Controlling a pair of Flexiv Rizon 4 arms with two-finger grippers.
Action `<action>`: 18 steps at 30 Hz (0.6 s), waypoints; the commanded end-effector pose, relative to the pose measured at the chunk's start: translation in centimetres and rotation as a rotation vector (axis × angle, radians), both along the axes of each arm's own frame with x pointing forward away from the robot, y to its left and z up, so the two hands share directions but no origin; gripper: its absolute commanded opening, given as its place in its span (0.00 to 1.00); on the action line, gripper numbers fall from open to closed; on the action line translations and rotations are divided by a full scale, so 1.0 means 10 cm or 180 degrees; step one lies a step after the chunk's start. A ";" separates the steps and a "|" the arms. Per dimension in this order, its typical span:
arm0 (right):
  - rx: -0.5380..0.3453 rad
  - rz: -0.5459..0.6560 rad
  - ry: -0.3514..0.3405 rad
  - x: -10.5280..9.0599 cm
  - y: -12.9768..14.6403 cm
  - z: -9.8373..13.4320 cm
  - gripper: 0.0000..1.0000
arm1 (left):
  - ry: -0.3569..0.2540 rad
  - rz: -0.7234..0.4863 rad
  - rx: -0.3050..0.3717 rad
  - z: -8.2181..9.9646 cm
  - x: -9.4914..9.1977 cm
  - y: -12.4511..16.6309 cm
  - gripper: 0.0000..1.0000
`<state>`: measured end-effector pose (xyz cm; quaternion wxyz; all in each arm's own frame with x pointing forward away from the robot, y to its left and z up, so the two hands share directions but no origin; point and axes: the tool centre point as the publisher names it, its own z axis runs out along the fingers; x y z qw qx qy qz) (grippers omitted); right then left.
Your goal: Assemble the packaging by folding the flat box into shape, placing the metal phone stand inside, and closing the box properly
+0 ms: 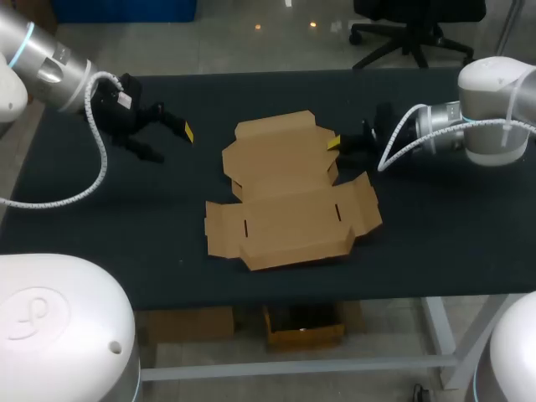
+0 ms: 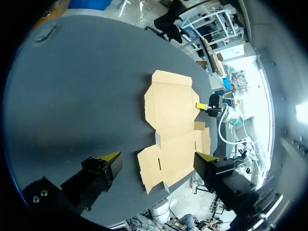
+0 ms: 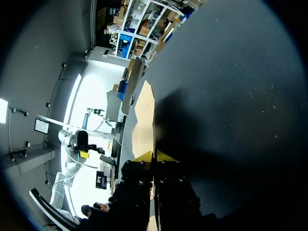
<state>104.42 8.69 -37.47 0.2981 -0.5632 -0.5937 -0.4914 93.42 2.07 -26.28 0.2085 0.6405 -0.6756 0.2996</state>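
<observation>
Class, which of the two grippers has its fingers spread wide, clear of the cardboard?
The left gripper: its fingers gape over bare table, apart from the flat box; the right gripper pinches the box's edge.

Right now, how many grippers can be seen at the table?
2. The left gripper is open, at the table's left, apart from the flat box. The right gripper is shut on the flat box at its right edge. None seems hidden.

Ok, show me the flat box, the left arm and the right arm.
flat box [image 1: 285, 211]: head view, on its middle panel.
left arm [image 1: 50, 65]: head view, on its silver wrist section.
right arm [image 1: 494, 94]: head view, on its white joint housing.
</observation>
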 end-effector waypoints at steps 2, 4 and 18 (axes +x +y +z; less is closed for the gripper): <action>0.0176 0.0022 -0.0202 -0.07 -0.03 0.09 0.00 | -0.0020 -0.0020 -0.0048 -0.05 0.03 0.01 1.00; 0.0176 0.0022 -0.0202 -0.07 -0.03 0.09 0.00 | -0.0020 -0.0020 -0.0048 -0.05 0.03 0.01 1.00; 0.0176 0.0022 -0.0202 -0.07 -0.03 0.09 0.00 | -0.0020 -0.0020 -0.0048 -0.05 0.03 0.01 1.00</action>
